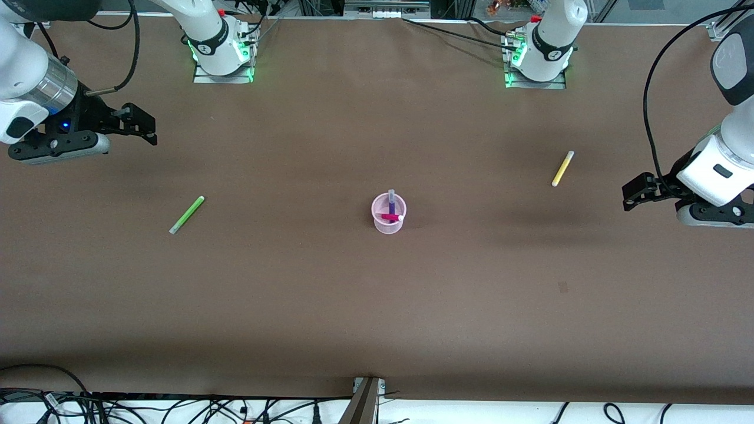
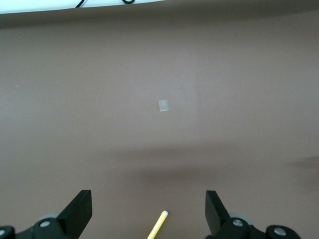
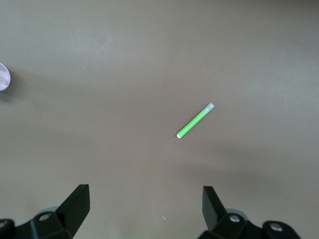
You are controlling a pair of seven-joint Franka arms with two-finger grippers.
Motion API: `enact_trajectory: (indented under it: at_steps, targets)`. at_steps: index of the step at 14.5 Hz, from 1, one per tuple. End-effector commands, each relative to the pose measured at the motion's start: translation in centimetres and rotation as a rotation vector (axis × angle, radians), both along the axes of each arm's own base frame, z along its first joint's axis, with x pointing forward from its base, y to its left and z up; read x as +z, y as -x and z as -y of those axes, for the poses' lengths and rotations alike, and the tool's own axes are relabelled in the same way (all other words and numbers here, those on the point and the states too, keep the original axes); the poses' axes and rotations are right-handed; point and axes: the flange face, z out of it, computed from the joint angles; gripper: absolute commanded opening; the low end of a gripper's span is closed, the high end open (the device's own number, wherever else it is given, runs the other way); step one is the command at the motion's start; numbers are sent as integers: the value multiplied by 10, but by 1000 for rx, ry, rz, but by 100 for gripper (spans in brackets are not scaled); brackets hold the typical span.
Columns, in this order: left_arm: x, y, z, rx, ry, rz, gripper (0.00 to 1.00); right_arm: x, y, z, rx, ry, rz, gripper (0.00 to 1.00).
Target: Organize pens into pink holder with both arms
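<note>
The table point(image 1: 377, 306) is plain brown. My cup point(image 1: 389, 217) is pale pink and see-through. In it I see a dark purple pen point(image 1: 391, 203) and a bright pink pen point(image 1: 392, 217). One pen is lime green point(image 1: 187, 214). One is yellow point(image 1: 562, 168). My fingers point(image 2: 79, 211) are black.

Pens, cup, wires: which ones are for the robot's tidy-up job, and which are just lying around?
For the job:
- pink holder, with the purple pen and magenta pen already inside
- green pen, lying on the table
- yellow pen, lying on the table
- left pincer and right pincer, both open

Just lying about:
- small pale square on the table
- cables along the table's edge
</note>
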Motion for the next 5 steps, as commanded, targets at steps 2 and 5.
enact_trajectory:
  at_steps: [2, 5]
  targets:
    - [4, 2, 2, -17, 9, -5, 100, 6, -2, 0, -13, 17, -10, 100]
    - [5, 3, 1, -16, 7, -4, 100, 6, -2, 1, -11, 17, -10, 100]
